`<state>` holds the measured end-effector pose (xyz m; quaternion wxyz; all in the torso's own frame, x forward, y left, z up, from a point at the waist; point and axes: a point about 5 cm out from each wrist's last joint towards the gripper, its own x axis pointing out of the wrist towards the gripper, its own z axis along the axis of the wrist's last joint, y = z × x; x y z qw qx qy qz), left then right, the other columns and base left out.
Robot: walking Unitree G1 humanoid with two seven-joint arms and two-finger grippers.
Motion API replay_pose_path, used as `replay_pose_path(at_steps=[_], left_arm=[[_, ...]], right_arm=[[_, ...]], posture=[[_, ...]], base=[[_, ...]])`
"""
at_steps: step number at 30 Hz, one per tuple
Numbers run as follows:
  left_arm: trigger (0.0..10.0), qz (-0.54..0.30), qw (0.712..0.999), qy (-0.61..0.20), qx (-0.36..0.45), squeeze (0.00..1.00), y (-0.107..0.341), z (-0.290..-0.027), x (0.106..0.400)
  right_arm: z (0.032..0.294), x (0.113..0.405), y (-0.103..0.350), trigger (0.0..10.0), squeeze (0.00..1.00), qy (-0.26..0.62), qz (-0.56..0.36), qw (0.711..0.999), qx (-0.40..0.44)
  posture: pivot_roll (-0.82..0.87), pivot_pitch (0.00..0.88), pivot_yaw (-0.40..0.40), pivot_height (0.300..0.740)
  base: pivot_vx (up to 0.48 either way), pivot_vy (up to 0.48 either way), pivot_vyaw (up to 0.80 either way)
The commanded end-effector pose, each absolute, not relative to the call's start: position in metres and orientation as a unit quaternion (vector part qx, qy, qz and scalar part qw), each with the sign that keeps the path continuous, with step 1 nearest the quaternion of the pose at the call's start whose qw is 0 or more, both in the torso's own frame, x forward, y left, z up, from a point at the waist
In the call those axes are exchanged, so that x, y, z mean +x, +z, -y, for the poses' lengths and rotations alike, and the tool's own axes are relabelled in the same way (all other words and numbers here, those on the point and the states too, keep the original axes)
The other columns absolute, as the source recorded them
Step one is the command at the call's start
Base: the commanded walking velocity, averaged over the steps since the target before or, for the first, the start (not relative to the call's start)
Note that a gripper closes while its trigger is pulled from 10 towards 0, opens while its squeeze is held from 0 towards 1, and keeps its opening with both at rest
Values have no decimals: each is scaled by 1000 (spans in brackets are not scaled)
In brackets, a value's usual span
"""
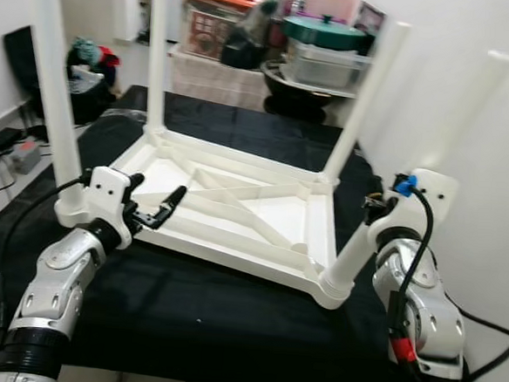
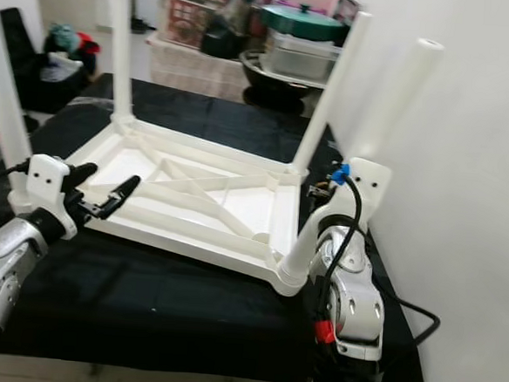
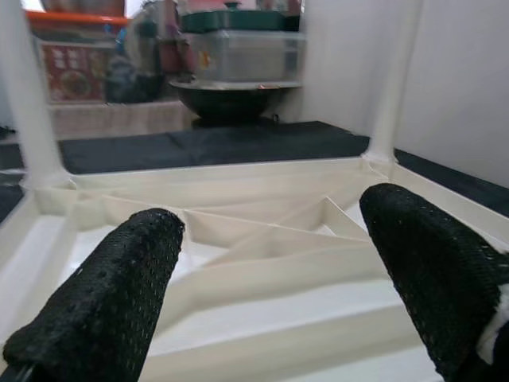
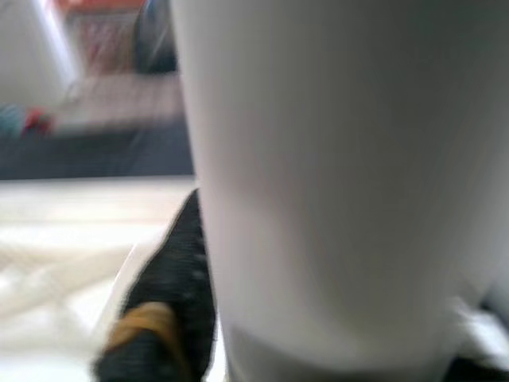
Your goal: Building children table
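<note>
Right gripper (image 2: 317,195) pressed against the near right leg (image 1: 411,167) of the children table (image 1: 236,207), low on that leg near its socket; in the right wrist view one black finger (image 4: 171,302) lying along the white tube, which blocks the other finger, so cannot tell whether closed around the leg or only resting beside it. Left gripper (image 1: 153,206) spread wide with nothing between its fingers (image 3: 111,310), hovering over the near left part of the upturned frame, just beside the near left leg (image 1: 56,98).

White plastic, lying upside down on a black cloth (image 1: 185,309) draped over the supporting surface, four round legs pointing up. Underside showing a raised rim and crossing diagonal ribs. Near right corner socket sitting close to the cloth's near right edge, beside a white wall (image 1: 503,130); far right leg (image 1: 366,98) and far left leg (image 1: 158,53) standing towards the far edge.

Beyond the far edge, a dark wok (image 1: 301,89), a clear lidded container (image 1: 326,65) with a green pot lid (image 1: 322,30) on top, and a basket (image 1: 209,22).
</note>
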<state>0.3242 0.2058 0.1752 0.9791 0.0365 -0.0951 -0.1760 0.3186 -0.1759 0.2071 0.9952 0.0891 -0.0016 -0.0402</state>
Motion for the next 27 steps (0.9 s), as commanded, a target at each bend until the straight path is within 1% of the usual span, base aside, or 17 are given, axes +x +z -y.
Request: replay_pose_path(at_steps=[1, 3, 4, 6, 9, 10, 12, 13, 14, 19, 20, 21, 22, 24, 25, 26, 27], left_arm=[[10000, 90, 980, -172, 38, 592, 173, -207, 324], [10000, 90, 980, -171, 38, 592, 173, -209, 323], [10000, 91, 980, -171, 39, 592, 173, -210, 324], [10000, 92, 980, -170, 39, 588, 174, -210, 324], [10000, 92, 980, -170, 40, 584, 175, -211, 324], [10000, 94, 980, -170, 42, 588, 176, -212, 324], [10000, 94, 980, -170, 42, 588, 176, -212, 324], [10000, 94, 980, -170, 43, 584, 176, -212, 324], [10000, 93, 980, -171, 43, 565, 176, -212, 323], [10000, 92, 980, -172, 44, 553, 176, -214, 322], [10000, 91, 980, -172, 45, 553, 176, -214, 322], [10000, 90, 980, -173, 45, 553, 175, -213, 322], [10000, 90, 980, -174, 45, 549, 175, -212, 322], [10000, 90, 980, -174, 45, 549, 175, -212, 322], [10000, 90, 980, -174, 44, 553, 175, -212, 322], [10000, 91, 980, -173, 43, 545, 176, -212, 323], [10000, 91, 980, -173, 43, 545, 176, -212, 323]], right_arm=[[176, 324, 210, 10000, 1000, 38, 5, 991, 129], [173, 322, 218, 10000, 1000, 97, 15, 985, 144], [174, 321, 224, 10000, 0, 136, 27, 982, 129], [177, 319, 230, 10000, 0, 172, 39, 977, 117], [181, 320, 234, 10000, 0, 196, 46, 974, 101], [187, 320, 239, 10000, 0, 237, 61, 966, 80], [187, 320, 239, 10000, 0, 237, 61, 966, 80], [189, 322, 239, 2314, 0, 239, 61, 966, 76], [189, 320, 239, 0, 0, 258, 63, 961, 75], [190, 318, 237, 0, 0, 267, 59, 959, 81], [195, 322, 231, 0, 0, 234, 38, 968, 78], [212, 331, 214, 0, 0, 112, -8, 992, 53], [229, 335, 200, 0, 0, -9, -40, 998, 44], [229, 335, 200, 0, 0, -9, -40, 998, 44], [244, 333, 190, 0, 0, -112, -61, 991, 48], [260, 322, 181, 0, 0, -251, -61, 964, 66], [260, 322, 181, 0, 0, -251, -61, 964, 66]], posture=[[91, 0, -125, 740], [91, 0, -125, 740], [97, 0, -128, 740], [97, 0, -128, 740], [102, 0, -129, 740], [102, 0, -129, 740], [102, 0, -129, 740], [107, 0, -131, 740], [107, 0, -132, 740], [108, 0, -129, 740], [106, 0, -127, 740], [100, 0, -120, 740], [100, 0, -120, 740], [100, 0, -120, 740], [95, 0, -121, 740], [96, 0, -117, 740], [96, 0, -117, 740]], base=[[0, 0, 0], [0, 0, 0], [0, 0, 0], [0, 0, 0], [0, 0, 0], [0, 0, 0], [0, 0, 0], [0, 0, 0], [0, 0, 0], [0, 0, 0], [0, 0, 0], [0, 0, 0], [0, 0, 0], [0, 0, 0], [0, 0, 0], [0, 0, 0], [0, 0, 0]])
